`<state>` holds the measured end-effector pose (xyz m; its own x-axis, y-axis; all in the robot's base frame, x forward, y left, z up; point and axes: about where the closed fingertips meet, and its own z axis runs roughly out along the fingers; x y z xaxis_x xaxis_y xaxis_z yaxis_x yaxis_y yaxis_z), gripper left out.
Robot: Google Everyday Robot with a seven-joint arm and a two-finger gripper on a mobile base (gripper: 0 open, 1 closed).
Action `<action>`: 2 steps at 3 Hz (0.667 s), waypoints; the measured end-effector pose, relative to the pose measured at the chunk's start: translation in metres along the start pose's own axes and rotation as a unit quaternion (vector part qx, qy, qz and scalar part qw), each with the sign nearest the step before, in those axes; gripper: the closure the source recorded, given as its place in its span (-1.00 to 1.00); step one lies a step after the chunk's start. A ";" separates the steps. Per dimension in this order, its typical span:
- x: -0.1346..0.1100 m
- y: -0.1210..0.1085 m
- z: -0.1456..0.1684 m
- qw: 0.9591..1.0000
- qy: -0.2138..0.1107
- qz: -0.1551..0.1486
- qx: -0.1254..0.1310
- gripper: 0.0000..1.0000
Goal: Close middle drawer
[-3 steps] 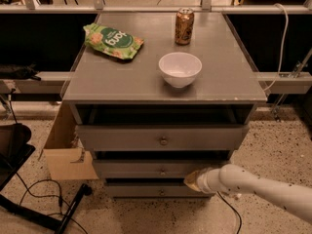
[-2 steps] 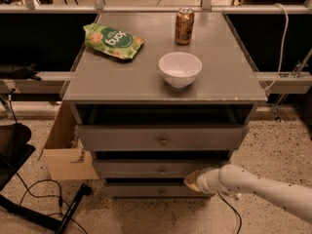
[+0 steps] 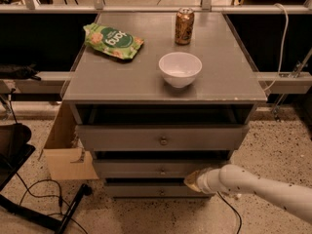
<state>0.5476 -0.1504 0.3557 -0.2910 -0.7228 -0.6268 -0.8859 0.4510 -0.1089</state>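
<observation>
Grey wood makes up the whole cabinet, and the middle drawer [image 3: 131,169] sits low in the centre of the frame, its flat front running left to right with a small round knob [image 3: 162,171] at its midpoint. It looks pulled out a little, with a dark gap above it. The gripper [image 3: 196,180] is at the right end of that front, below and to the right of the knob, touching it or just short of it; whether it is spread or closed I cannot tell. Its white arm [image 3: 265,193] reaches in from the lower right corner. The drawer slides away from the camera, so the push has to go straight back into the cabinet. On the cabinet top [image 3: 229,82] stand a white bowl [image 3: 180,68], a can [image 3: 185,26] and a green snack bag [image 3: 112,40]. A cardboard box [image 3: 68,162] leans at the left, on a speckled floor [image 3: 273,150].
</observation>
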 end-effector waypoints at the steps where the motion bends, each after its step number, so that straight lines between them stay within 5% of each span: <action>1: 0.000 0.000 0.000 1.000 0.000 0.000 0.000 -0.73; 2: 0.000 0.000 0.000 1.000 0.000 0.000 0.000 -1.00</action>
<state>0.5476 -0.1503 0.3556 -0.2910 -0.7228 -0.6268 -0.8859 0.4509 -0.1088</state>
